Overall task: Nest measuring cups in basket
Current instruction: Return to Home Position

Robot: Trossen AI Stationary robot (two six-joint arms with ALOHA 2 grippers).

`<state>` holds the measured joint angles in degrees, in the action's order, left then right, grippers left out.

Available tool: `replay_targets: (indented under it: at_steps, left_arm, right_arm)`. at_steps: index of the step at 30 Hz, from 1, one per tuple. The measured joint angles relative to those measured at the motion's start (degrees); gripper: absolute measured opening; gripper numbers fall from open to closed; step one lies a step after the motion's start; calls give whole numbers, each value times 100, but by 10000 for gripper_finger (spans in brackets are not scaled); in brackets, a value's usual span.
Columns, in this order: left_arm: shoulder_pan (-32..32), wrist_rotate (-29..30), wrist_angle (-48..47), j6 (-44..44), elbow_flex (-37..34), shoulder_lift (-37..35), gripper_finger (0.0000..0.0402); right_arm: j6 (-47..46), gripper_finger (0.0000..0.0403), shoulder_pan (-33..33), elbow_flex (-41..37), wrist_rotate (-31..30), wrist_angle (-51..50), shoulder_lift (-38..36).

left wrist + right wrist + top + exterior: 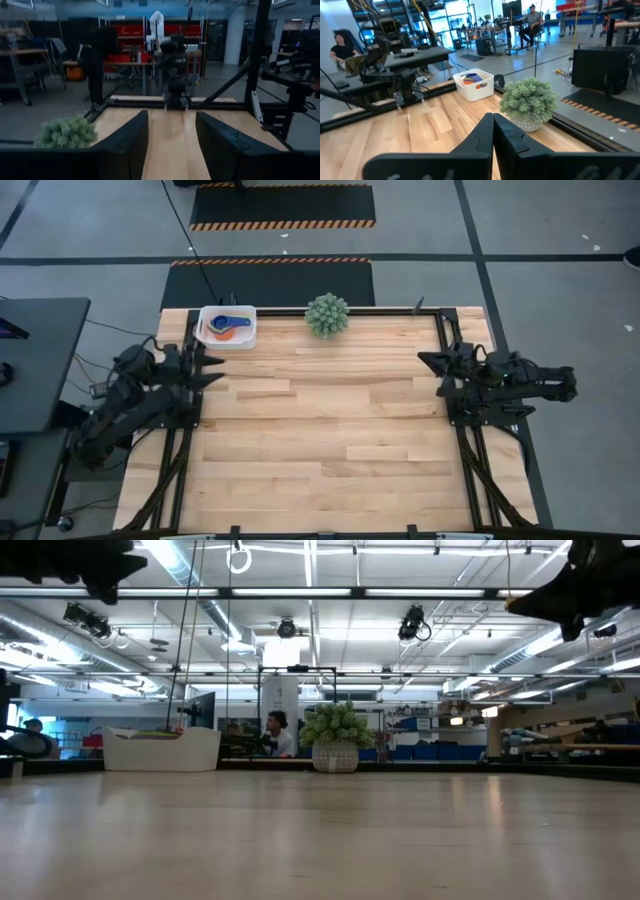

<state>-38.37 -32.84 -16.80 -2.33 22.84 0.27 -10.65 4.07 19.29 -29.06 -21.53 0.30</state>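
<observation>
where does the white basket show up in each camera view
high view: basket at the table's far left corner, left of the plant.
low view: basket far back, left of centre, left of the plant.
left wrist view: not in it; only the plant shows.
right wrist view: basket at mid picture, beyond the plant.
shared landmark: the green spiky plant.
</observation>
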Motion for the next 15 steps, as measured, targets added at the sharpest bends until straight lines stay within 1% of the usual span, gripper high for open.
replay_targets:
  at_steps: [2,5,15]
  left_arm:
    - [0,-4,399,-9,-281,1,169]
    - [0,-6,684,-151,-661,5,169]
    - [0,0,704,-152,-1514,5,169]
  right_arm:
    - [70,14,0,-169,0,254,0]
    - [148,14,-1,-372,0,424,0]
    - [228,14,-1,-1163,0,888,2]
